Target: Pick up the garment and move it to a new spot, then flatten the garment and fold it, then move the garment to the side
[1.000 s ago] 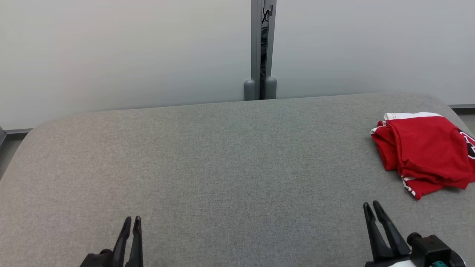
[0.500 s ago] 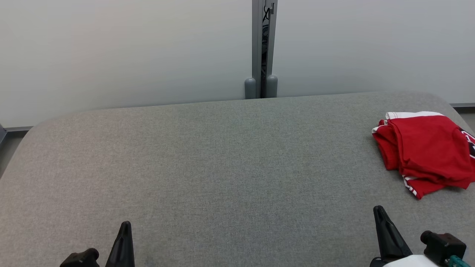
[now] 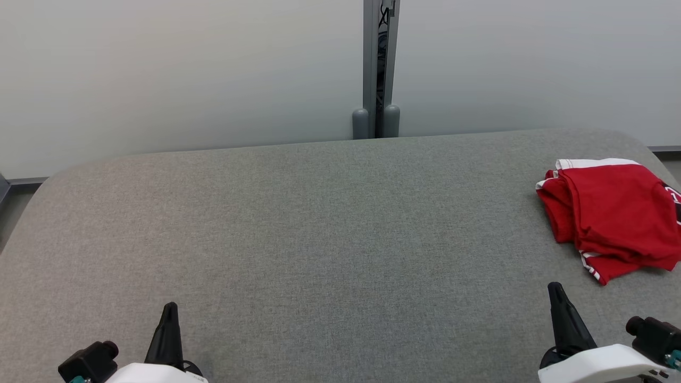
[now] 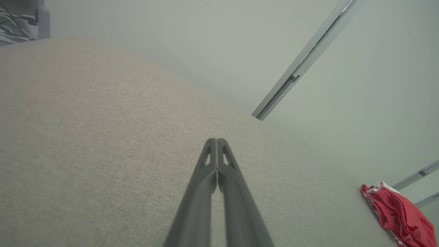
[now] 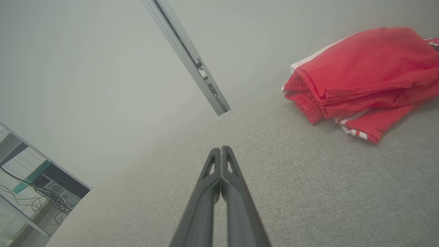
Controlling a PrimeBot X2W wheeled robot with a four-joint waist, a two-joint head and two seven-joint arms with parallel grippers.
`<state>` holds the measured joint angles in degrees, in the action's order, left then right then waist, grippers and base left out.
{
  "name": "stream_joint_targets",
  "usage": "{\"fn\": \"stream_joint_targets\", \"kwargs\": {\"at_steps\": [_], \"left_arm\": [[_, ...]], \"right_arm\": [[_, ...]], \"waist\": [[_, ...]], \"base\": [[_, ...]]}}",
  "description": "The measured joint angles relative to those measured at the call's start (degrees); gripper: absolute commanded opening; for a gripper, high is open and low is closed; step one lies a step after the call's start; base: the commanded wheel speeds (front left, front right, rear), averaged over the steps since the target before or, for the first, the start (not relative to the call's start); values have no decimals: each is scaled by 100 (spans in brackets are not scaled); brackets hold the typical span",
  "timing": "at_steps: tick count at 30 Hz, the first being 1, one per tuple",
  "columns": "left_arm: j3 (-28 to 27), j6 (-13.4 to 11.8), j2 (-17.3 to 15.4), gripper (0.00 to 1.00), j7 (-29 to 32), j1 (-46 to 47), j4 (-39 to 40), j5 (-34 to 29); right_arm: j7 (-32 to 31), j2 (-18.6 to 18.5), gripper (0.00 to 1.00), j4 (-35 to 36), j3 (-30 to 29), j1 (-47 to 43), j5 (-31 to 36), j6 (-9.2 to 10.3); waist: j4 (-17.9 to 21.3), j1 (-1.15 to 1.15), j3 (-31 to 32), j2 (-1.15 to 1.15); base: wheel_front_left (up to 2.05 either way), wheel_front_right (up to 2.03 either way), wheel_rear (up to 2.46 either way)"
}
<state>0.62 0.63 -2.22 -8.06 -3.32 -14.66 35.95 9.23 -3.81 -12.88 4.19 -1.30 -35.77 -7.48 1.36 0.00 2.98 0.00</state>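
Garment (image 3: 612, 213) folded; wrist views show left pincer (image 4: 216, 140), right pincer (image 5: 221, 148) closed.

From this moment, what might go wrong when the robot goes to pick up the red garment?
1. The red garment lies folded near the right edge of the grey table; a sideways push may slide it off.
2. The fingers of the right gripper are pressed together; unless they open first, they will probably shove the cloth, not grip it.
3. The cloth lies in several layers, so a pinch may lift only the top one.
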Motion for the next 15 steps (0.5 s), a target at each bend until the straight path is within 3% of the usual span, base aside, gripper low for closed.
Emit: {"fn": "stream_joint_targets", "kwargs": {"at_steps": [15], "left_arm": [[-189, 158, -10, 0, 336, 308, -103, 1255]], "right_arm": [[-298, -21, 0, -158, -163, 300, -1338, 0]], "waist": [[-22, 0, -50, 0]], "base": [[0, 0, 0]]}}
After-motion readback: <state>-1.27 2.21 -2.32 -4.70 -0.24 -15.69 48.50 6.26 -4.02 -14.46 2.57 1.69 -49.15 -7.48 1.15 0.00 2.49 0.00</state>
